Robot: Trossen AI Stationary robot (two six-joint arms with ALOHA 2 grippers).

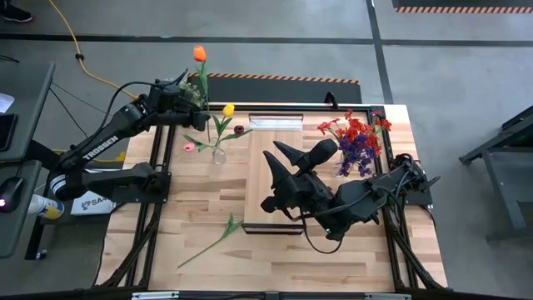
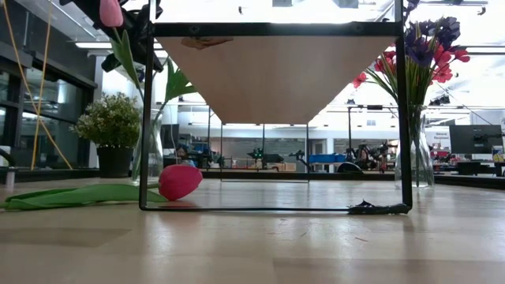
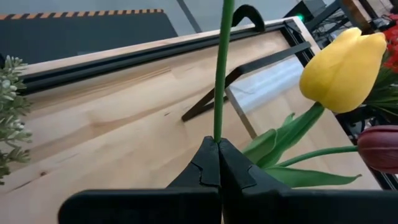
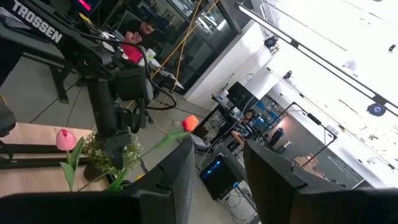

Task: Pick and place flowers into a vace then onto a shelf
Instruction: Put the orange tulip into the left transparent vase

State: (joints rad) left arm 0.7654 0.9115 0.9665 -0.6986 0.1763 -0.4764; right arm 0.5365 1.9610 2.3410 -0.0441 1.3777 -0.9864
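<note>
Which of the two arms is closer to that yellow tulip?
The left. Its gripper holds an orange flower's stem just beside the yellow tulip. The right gripper hangs over the shelf, farther away, fingers open and empty.

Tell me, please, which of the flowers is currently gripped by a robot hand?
The orange tulip: the left hand is shut on its green stem, lifting it clear of the table. The yellow tulip stands in a vase, and a green-leaved stem lies flat.

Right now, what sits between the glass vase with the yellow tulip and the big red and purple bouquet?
In the high view, the raised wooden shelf, with the right hand above it.
</note>
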